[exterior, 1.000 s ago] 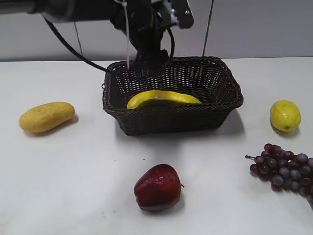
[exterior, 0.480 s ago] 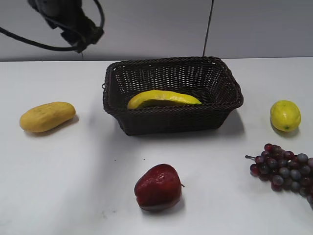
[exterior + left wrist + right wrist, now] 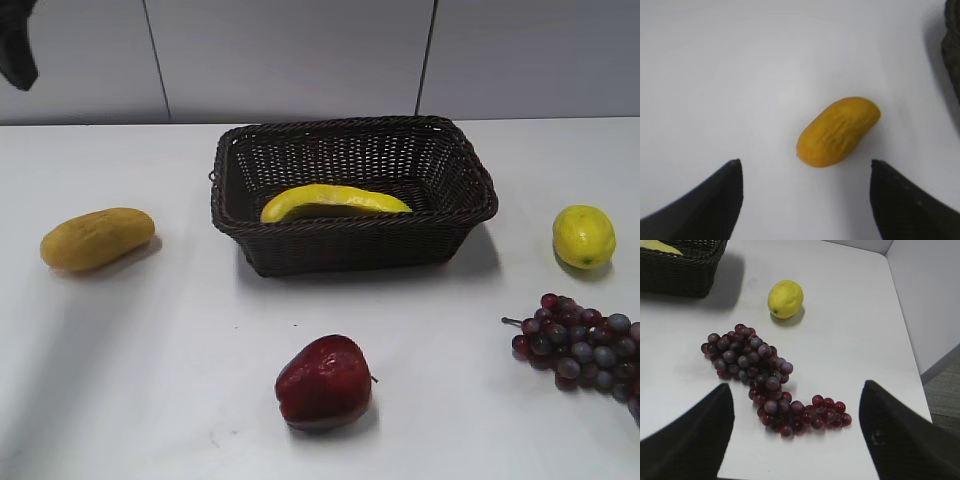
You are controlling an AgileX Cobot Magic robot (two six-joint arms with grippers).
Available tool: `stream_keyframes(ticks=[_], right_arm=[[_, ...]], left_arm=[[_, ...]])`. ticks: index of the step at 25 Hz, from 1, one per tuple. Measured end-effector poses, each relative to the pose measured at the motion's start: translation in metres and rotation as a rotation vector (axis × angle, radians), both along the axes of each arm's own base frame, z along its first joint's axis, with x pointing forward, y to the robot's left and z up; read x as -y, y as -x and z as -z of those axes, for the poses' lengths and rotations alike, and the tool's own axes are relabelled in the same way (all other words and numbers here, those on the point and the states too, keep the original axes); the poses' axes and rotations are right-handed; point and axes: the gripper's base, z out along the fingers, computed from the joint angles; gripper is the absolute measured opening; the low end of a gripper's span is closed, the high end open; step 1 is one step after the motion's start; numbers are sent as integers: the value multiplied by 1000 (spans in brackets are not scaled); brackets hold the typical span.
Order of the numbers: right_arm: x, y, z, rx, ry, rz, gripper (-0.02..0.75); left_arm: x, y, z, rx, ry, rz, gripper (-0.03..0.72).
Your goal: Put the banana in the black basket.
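The yellow banana (image 3: 334, 200) lies inside the black woven basket (image 3: 352, 245) at the table's middle back; a sliver of the banana (image 3: 659, 246) and a corner of the basket (image 3: 682, 272) show in the right wrist view. My left gripper (image 3: 805, 172) is open and empty, high above the orange-yellow oval fruit (image 3: 838, 131); only a dark bit of its arm shows at the exterior view's top left corner. My right gripper (image 3: 796, 395) is open and empty above the grapes (image 3: 765, 377).
The oval fruit (image 3: 97, 238) lies left of the basket. A red apple (image 3: 324, 382) sits at the front middle. A lemon (image 3: 583, 236) and dark red grapes (image 3: 580, 345) lie at the right. The table's right edge (image 3: 907, 340) is near the grapes.
My left arm has pulled away from the basket up and to the left, nearly out of the exterior view. The banana stays lying in the basket.
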Motion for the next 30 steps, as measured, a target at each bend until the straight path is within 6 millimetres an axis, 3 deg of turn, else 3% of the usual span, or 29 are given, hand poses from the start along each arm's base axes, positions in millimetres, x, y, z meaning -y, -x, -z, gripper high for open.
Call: stream_keyframes(ticks=[9,15,30], right_arm=[[0,0,0,0,0,0,593],[0,0,0,0,0,0,593],[0,0,0,0,0,0,593]], left_arm=[[-48,90,25,-123,-45,-128,579],[-47,146,29,-112,-27,-136,578],[-41,243,46,2,29,-144,570]])
